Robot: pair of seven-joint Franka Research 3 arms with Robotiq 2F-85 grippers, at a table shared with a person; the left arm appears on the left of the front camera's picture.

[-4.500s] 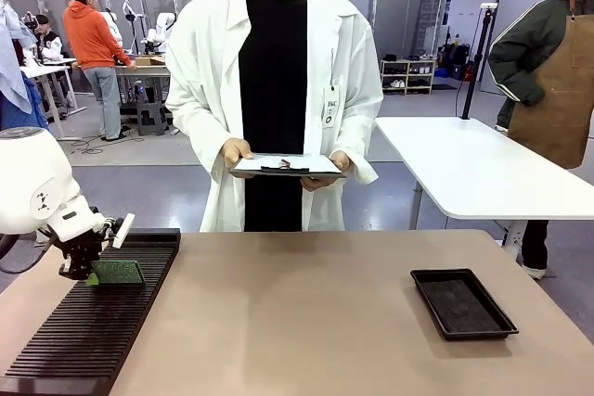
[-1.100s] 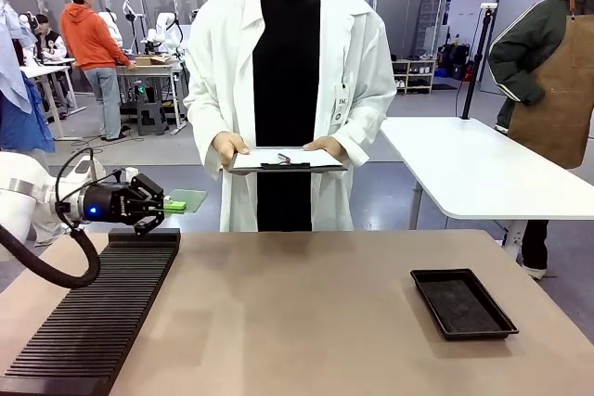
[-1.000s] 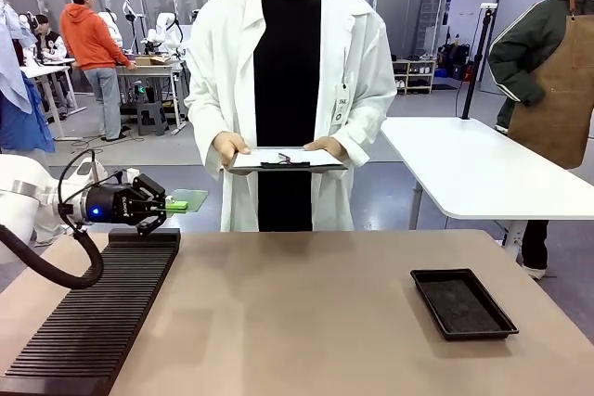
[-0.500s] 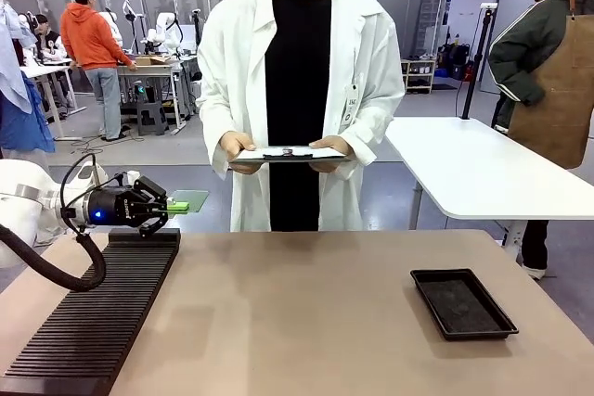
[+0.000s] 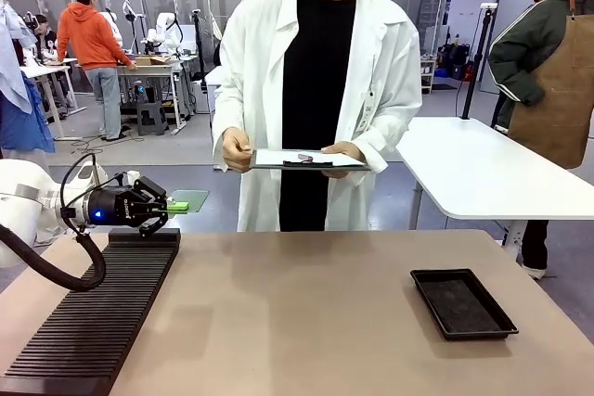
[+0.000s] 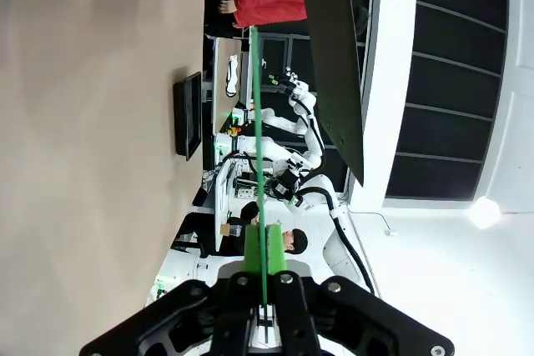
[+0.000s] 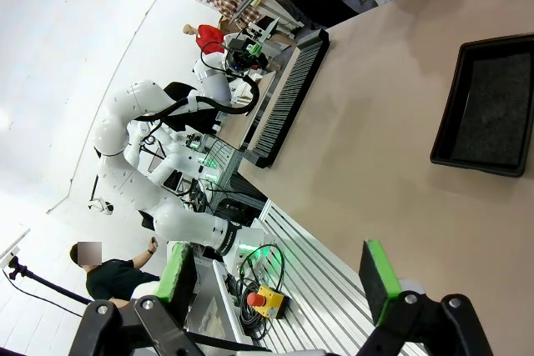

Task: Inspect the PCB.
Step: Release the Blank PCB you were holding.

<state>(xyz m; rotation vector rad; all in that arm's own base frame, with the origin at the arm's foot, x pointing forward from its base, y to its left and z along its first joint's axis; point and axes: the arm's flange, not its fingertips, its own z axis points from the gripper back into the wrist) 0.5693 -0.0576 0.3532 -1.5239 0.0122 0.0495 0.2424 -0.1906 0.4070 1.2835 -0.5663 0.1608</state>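
While left jaws clamp the PCB (image 5: 193, 198) near the slotted rack (image 5: 93, 322), right jaws spread wide, black tray (image 5: 462, 303) well apart.

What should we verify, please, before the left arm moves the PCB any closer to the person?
1. Left gripper shut on the PCB: ok.
2. PCB lifted out of the slotted rack, apart from it: ok.
3. PCB held level over the table: ok.
4. Person's hands free to take it: not ok; both hold the clipboard.
5. Right gripper open, holding nothing: ok.
6. PCB surface free of defects: cannot tell.
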